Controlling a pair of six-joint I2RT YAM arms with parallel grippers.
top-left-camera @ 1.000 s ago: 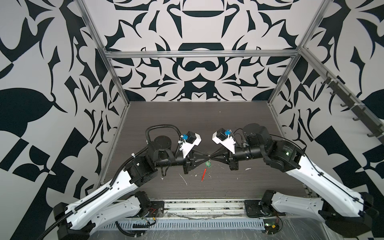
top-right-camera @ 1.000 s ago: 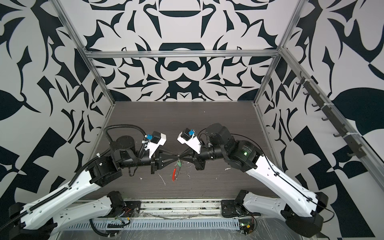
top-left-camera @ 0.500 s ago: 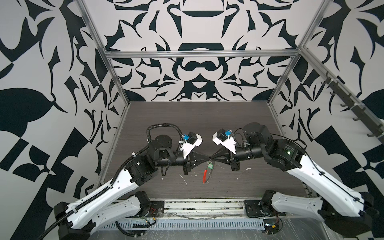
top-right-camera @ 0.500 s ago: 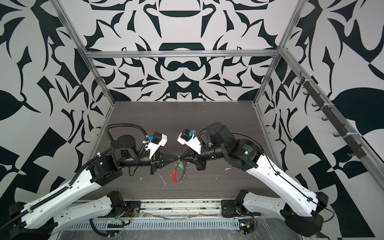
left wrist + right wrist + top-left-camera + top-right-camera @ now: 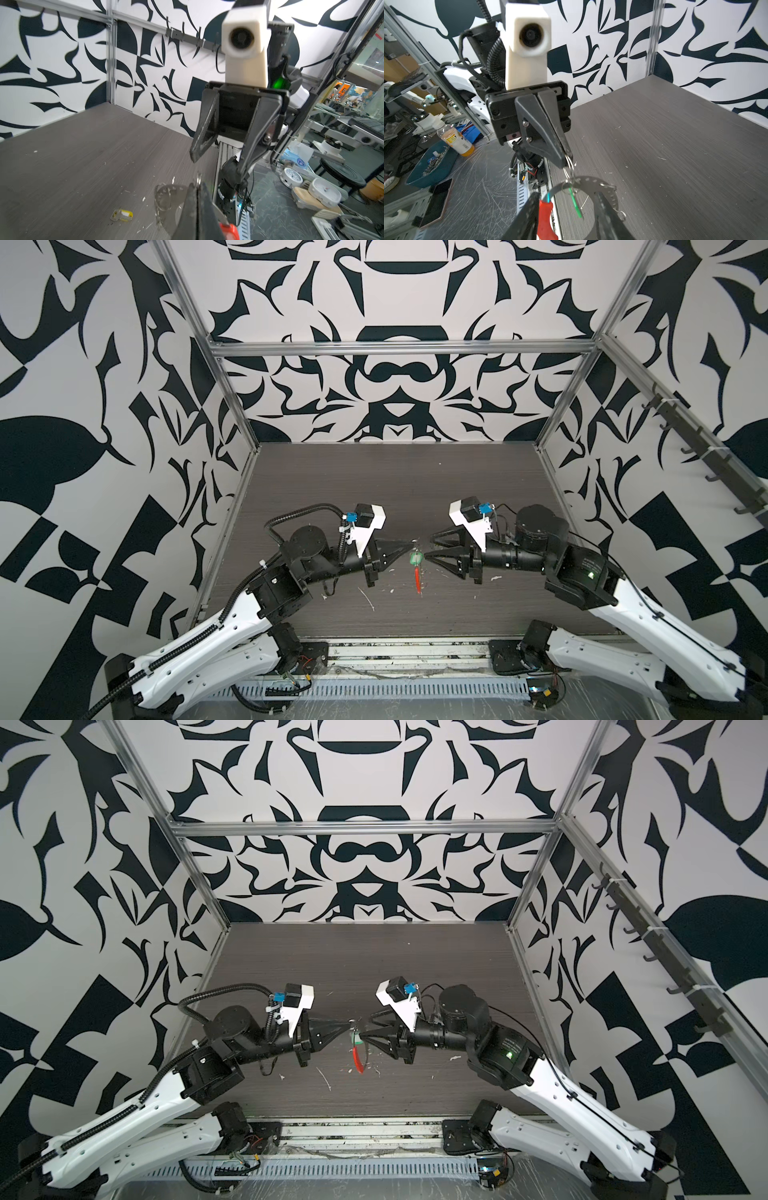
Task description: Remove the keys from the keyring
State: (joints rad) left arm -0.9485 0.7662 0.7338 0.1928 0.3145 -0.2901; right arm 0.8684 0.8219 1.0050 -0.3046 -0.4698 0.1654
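Left gripper [image 5: 409, 546] is clamped on the keyring [image 5: 417, 578], dangling above the table [image 5: 374, 489] with the green tag [image 5: 415, 559] threaded on. Right gripper [image 5: 429, 548], jaws apart beside it, may pinch wire instead and yank the ring free

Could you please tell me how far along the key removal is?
Done: the yellow key lies loose on the table. In hand: the left gripper pinches the keyring, the green tag hanging from it, the right gripper open beside. Left: freeing the green tag.
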